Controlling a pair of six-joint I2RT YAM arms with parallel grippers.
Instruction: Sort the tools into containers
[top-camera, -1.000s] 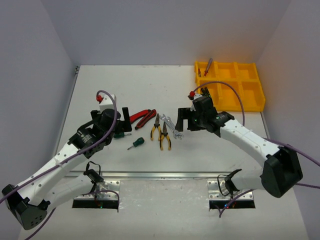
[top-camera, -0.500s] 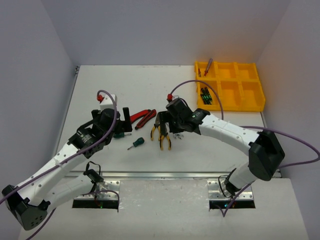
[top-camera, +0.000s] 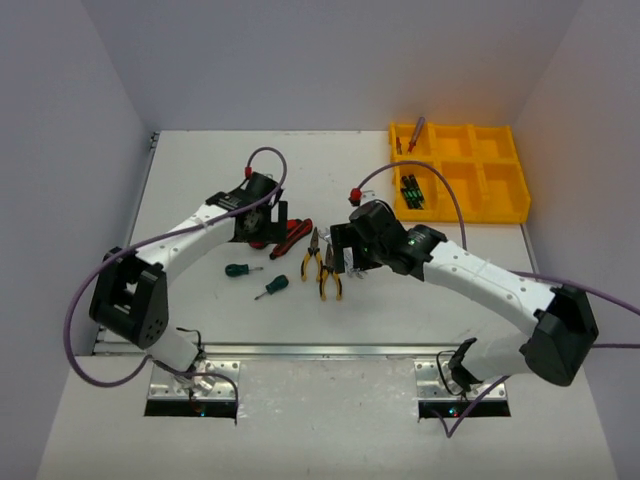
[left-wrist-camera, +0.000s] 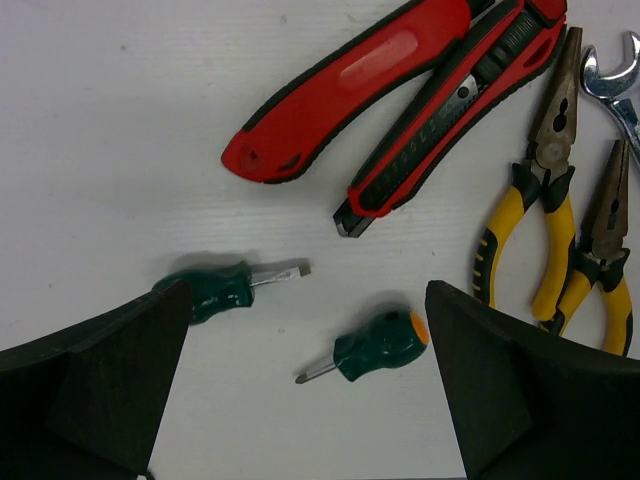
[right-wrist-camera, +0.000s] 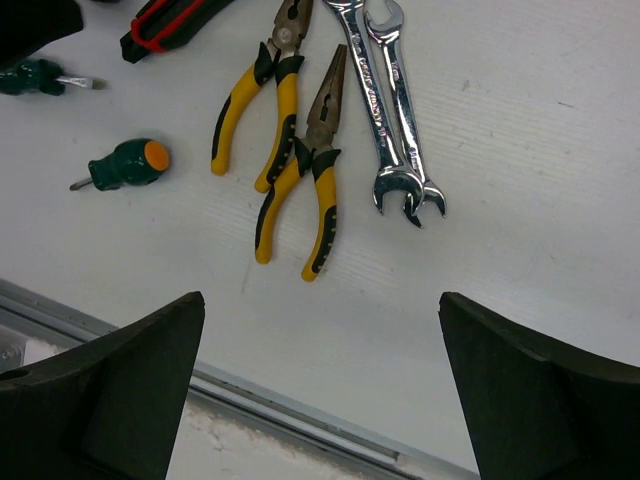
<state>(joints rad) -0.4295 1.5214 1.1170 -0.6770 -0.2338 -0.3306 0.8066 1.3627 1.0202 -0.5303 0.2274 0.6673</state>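
Both grippers are wide open and empty right now, so nothing is headed for the yellow tray (top-camera: 480, 216) at the upper right of the overhead view. Only its two left-hand compartments hold anything: a red-and-blue screwdriver (top-camera: 412, 135) propped in the top-left one, and black-and-green screwdrivers (top-camera: 411, 190) lying in the bottom-left one. The other tools lie loose in a row across the middle of the table (top-camera: 200, 160). Your right gripper (top-camera: 338, 252) hangs over the right end of that row, and that's the pairing to watch. In its wrist view the two yellow-handled pliers (right-wrist-camera: 312, 158) lie just above the gap between the fingers. Their noses point toward the top of the frame and their handles toward the bottom, so the long axis runs nearly up and down with a slight lean. The fingers close left to right, so they'd meet the pliers across the handles. I judge no wrist turn is needed there, only a reach forward and down. The wrenches (right-wrist-camera: 406, 110) lie side by side just right of the pliers, leaning the other way. Your left gripper (top-camera: 272, 228), jaws just as wide, hovers above the red cutters (top-camera: 298, 229). In its wrist view a stubby green screwdriver (left-wrist-camera: 380, 347) shows between the fingers, nearer the right-hand one. It lies mostly along the closing line, though, so I'd expect that one to need a turn first. The right arm is also the nearer one to the tray.
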